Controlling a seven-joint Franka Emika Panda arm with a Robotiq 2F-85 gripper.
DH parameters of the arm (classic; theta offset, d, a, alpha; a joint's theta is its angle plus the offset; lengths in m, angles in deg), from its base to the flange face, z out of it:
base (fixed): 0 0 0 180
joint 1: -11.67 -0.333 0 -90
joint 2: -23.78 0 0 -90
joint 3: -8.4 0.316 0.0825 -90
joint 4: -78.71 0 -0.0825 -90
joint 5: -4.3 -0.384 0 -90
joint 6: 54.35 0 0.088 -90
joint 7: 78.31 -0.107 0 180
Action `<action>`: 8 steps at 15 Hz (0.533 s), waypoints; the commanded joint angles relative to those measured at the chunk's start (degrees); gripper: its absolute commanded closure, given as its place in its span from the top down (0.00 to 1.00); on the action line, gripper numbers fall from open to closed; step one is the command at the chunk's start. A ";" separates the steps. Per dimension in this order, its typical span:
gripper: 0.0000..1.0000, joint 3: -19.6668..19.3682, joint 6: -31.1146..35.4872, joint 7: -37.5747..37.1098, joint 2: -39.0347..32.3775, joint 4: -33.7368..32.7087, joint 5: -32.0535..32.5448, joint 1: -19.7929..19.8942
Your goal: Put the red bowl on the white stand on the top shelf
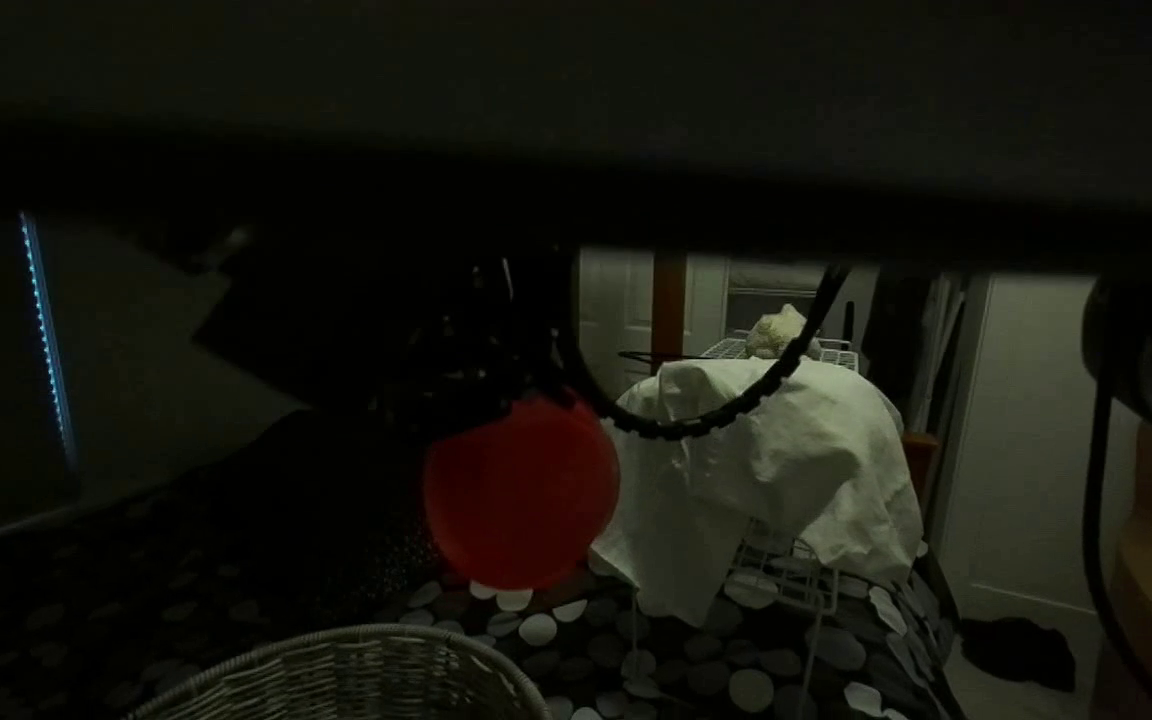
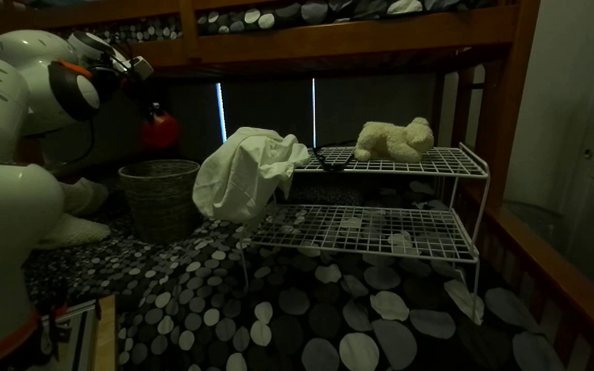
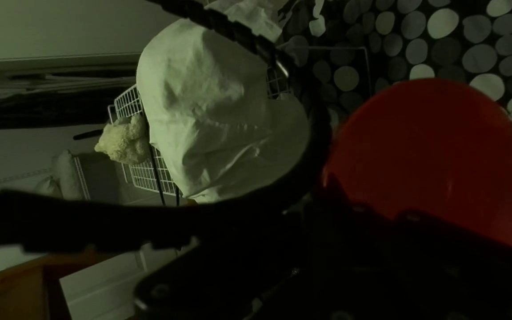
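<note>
One red bowl (image 1: 524, 490) is seen in an exterior view, hung above the spotted bed (image 1: 556, 670). In an exterior view it is held aloft, clamped by the gripper (image 2: 155, 109) (the fingertips are lost in darkness), well apart from the left edge of the white rack (image 2: 379, 252). At that edge the top shelf (image 2: 446, 166) is draped with cloth (image 2: 245, 175); a soft toy (image 2: 395, 140) is set toward the right one. In the wrist view the bowl is shown tilted, apart from the cloth.
</note>
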 commanded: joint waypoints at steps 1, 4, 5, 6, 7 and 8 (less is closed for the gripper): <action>0.01 -0.37 0.06 -0.08 3.97 1.05 -0.53 0.69; 0.01 0.31 0.21 -1.95 6.48 -0.03 -1.62 1.09; 0.01 0.65 0.31 -2.92 7.10 -0.27 -2.30 1.34; 0.01 0.89 0.06 -4.97 8.20 0.19 -3.94 1.66; 0.01 0.67 0.06 -7.61 9.30 0.77 -6.04 1.64; 0.01 0.39 0.06 -10.68 10.98 2.48 -8.32 1.50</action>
